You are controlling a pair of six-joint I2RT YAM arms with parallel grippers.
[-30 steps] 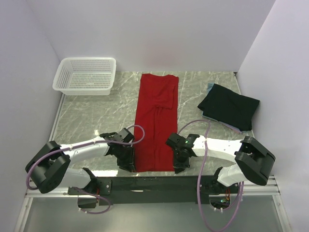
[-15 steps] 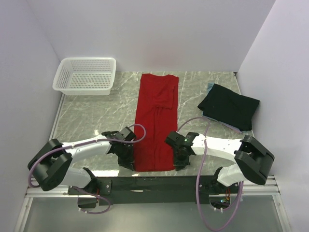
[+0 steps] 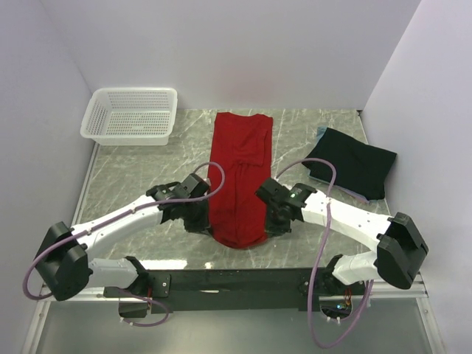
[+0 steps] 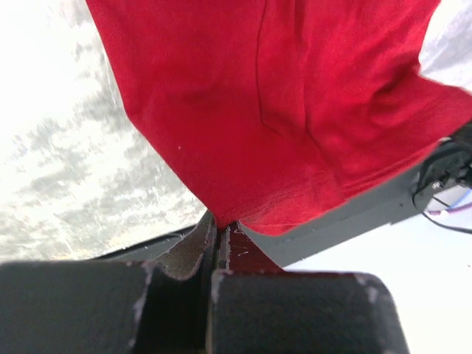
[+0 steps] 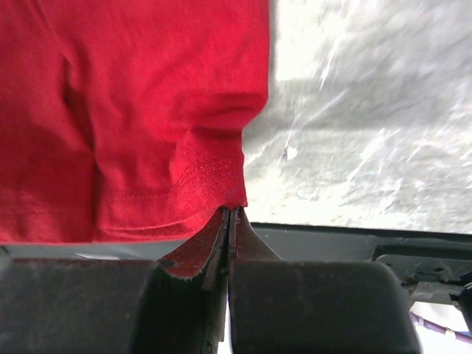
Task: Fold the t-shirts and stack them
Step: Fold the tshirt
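A red t-shirt (image 3: pixel 240 169), folded into a long strip, lies down the middle of the marble table. My left gripper (image 3: pixel 203 223) is shut on its near left corner (image 4: pixel 214 210), and my right gripper (image 3: pixel 271 225) is shut on its near right corner (image 5: pixel 234 200). Both hold the near hem lifted off the table, so the cloth sags between them. A black t-shirt (image 3: pixel 350 162) lies folded at the right, with a light blue edge (image 3: pixel 321 132) of another shirt showing under it.
A white mesh basket (image 3: pixel 131 115) stands at the back left corner. White walls close the back and both sides. The black mounting rail (image 3: pixel 236 280) runs along the near table edge.
Both grippers have risen and moved away from the near edge, carrying the red shirt's near hem with them. The hem is now off the table and curled up.
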